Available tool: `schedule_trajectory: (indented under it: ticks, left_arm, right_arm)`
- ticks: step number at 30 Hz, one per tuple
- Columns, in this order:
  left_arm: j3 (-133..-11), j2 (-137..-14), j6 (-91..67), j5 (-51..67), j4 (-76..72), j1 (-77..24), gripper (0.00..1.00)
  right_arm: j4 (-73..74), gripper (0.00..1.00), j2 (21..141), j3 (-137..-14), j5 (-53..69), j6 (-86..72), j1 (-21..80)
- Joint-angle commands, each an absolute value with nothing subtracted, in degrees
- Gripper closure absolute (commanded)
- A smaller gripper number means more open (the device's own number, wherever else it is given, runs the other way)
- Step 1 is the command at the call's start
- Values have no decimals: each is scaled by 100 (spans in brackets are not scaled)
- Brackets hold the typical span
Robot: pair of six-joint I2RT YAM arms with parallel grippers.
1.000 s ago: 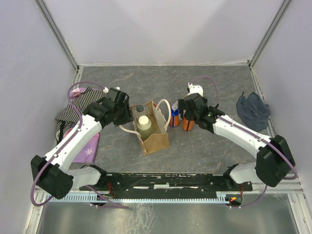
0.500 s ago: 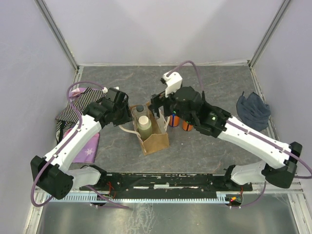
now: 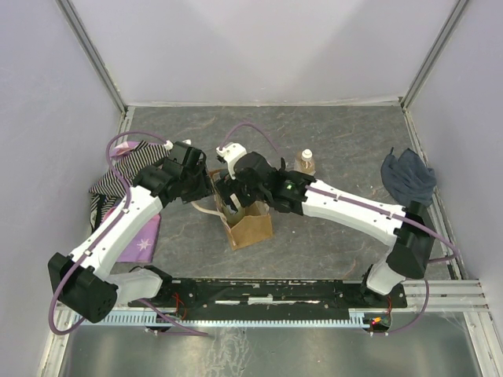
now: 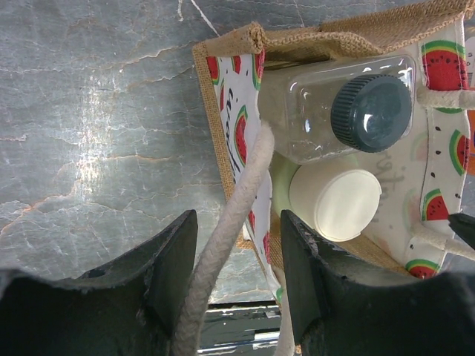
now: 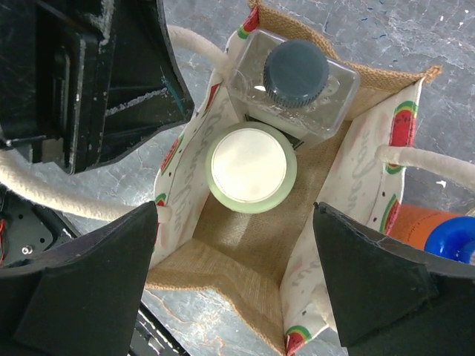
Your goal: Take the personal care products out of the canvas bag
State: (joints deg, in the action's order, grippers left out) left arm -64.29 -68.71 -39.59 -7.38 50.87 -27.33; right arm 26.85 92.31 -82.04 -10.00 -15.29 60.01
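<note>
Arm bases sit at the near table edge. Purple cloth [image 3: 141,238] lies near left, striped cloth [image 3: 118,177] behind it.

Bag [image 3: 250,226] stands upright at table centre, mouth open. Wrist views show a watermelon-print lining and two bottles inside: cream bottle [image 5: 251,167] nearer the middle, clear bottle [image 5: 293,81] with a dark cap pressed against it in the corner. Rest of the bag floor is bare burlap.

Left gripper [image 4: 237,252] is at the bag's left side. Fingers stand apart, with the cream rope handle [image 4: 223,245] running between them; whether the pads touch the rope is hard to tell from this angle.

Right gripper [image 5: 234,274] hangs directly over the bag mouth, fingers spread wide, one on each side of the opening, holding nothing. Cream bottle sits just below and between them. From the top camera the right arm reaches in from the right and covers most of the bag top.

Outside the bag, right wrist view catches an orange bottle [image 5: 423,222] with a blue top just beside the bag's right wall, on the table. Amber bottle [image 3: 305,163] with a white cap stands upright farther back, behind the right arm. Blue-grey cloth [image 3: 409,177] sits bunched at far right, well apart from everything else.
</note>
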Motion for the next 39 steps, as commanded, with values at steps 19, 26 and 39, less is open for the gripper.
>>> schedule_trajectory:
  ticks: [19, 26, 39]
  left_arm:
    - [-6792, -6650, -3657, -809, 5330, -2645, 44]
    - [-6829, -6621, -3600, -904, 5421, -2614, 44]
    - [-6693, -6648, -3636, -844, 5371, -2590, 44]
  right_arm:
    - [1869, 5, 10806, -8147, -1380, -1503, 6029]
    - [1780, 13, 10909, -7870, -1649, -1564, 6024]
    - [1151, 13, 10241, -6766, -1581, -1783, 6002]
